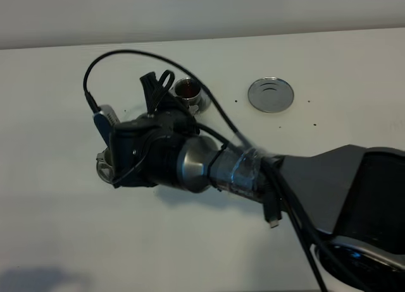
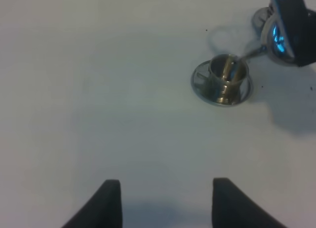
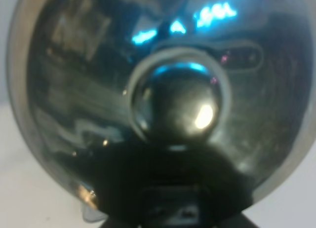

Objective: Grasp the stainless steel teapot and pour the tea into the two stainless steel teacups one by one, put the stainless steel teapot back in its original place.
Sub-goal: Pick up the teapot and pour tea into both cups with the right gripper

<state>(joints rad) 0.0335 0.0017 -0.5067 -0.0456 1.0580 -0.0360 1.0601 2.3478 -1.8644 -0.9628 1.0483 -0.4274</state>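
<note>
R gripper (image 3: 169,201) is clamped on the steel teapot (image 3: 165,97). The pot fills the R wrist view, lid knob (image 3: 180,109) near centre, with the dark gripper body right at the lid edge.

In the high view the R arm (image 1: 304,178) comes in from abt 4 o'clock and reaches across to the table's (image 1: 329,58) left half. Its black wrist (image 1: 149,153) covers most of the pot.

The pot is off the round steel disc (image 1: 271,93), which lies at abt 2 o'clock of the wrist, well apart.

Cup A (image 1: 188,90) stands on its saucer (image 1: 201,102) at 12–1 o'clock of the wrist, w/ brown liquid inside. Cup B (image 1: 103,164) peeks out at the wrist's 9 o'clock, partly hidden.

The L wrist view shows cup B whole: upright on its own saucer, w/ the pot's thin spout (image 2: 249,54) reaching to its rim. Can't tell if tea is running.

L gripper (image 2: 165,203) has its jaws spread, gripping nothing, and hangs over white tabletop. Cup B is well away from it.
</note>
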